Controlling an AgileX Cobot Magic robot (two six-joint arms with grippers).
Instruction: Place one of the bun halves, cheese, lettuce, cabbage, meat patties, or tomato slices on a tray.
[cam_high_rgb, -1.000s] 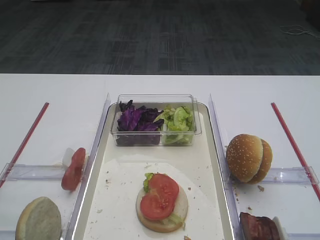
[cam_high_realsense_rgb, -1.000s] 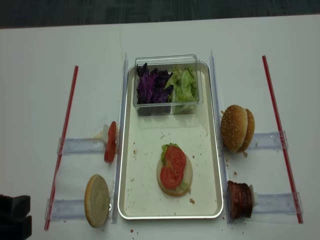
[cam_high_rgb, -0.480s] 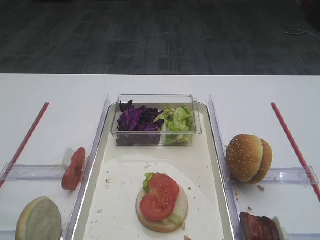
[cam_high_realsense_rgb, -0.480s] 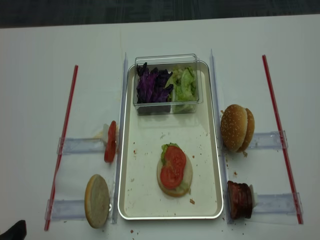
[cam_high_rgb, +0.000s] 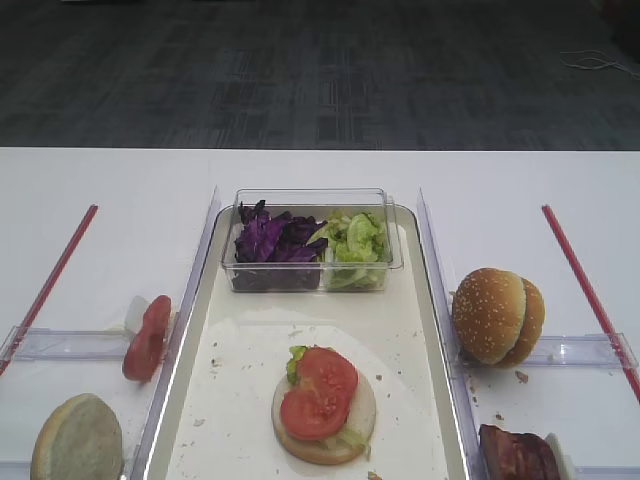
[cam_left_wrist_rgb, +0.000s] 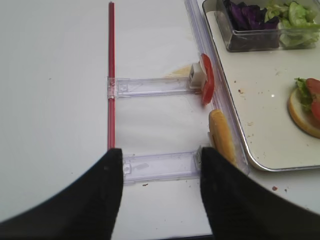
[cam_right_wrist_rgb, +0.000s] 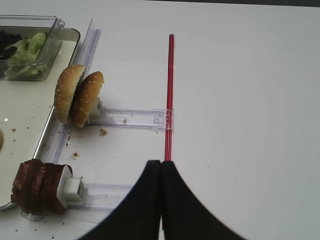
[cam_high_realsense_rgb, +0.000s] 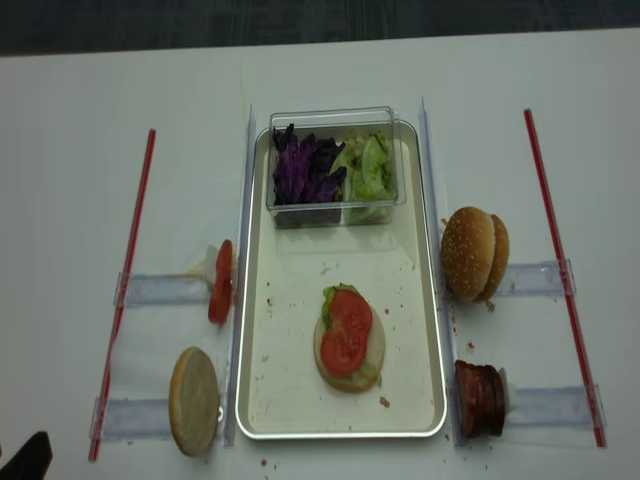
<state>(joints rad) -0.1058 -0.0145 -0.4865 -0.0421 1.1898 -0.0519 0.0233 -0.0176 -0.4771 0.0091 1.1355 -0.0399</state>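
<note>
- Long silvery metal tray (cam_high_realsense_rgb: 425, 300) with raised rim sits mid-table on the white table (cam_high_realsense_rgb: 80, 120), floor speckled with crumbs.
- On the tray's near half: flat pale cream bun half (cam_high_realsense_rgb: 350, 372), green lettuce bit (cam_high_realsense_rgb: 331, 295) poking out at its far-left edge, two red tomato slices (cam_high_realsense_rgb: 346, 332) overlapping on top.
- Small clear plastic tub (cam_high_realsense_rgb: 335, 119) at the tray's far end; dark purple shredded cabbage (cam_high_realsense_rgb: 300, 172) in its left compartment, light green crinkly lettuce leaves (cam_high_realsense_rgb: 368, 170) in the right.
- Left of tray: upright red tomato slice (cam_left_wrist_rgb: 207, 85) standing on edge against a white block at the end of a clear plastic rail (cam_left_wrist_rgb: 150, 86), just beside the tray rim.
- Nearer left: pale round bun piece (cam_high_realsense_rgb: 194, 400) standing on edge by a second clear rail (cam_left_wrist_rgb: 160, 166), just off the tray's left side.
- Right of tray: two golden-brown sesame bun tops (cam_right_wrist_rgb: 77, 95) standing on edge together, leaning at a rail end.
- Nearer right: stack of dark reddish-brown meat patties (cam_right_wrist_rgb: 37, 186) on edge against a white block.
- Red straight strips, one left (cam_high_realsense_rgb: 125, 280), one right (cam_high_realsense_rgb: 558, 270), cross the rails' outer ends.
- Left gripper (cam_left_wrist_rgb: 160, 192): black fingers half open, nothing between them, above the near-left rail.
- Right gripper (cam_right_wrist_rgb: 161, 200): black fingers pressed together, holding nothing, above table right of the patties.
</note>
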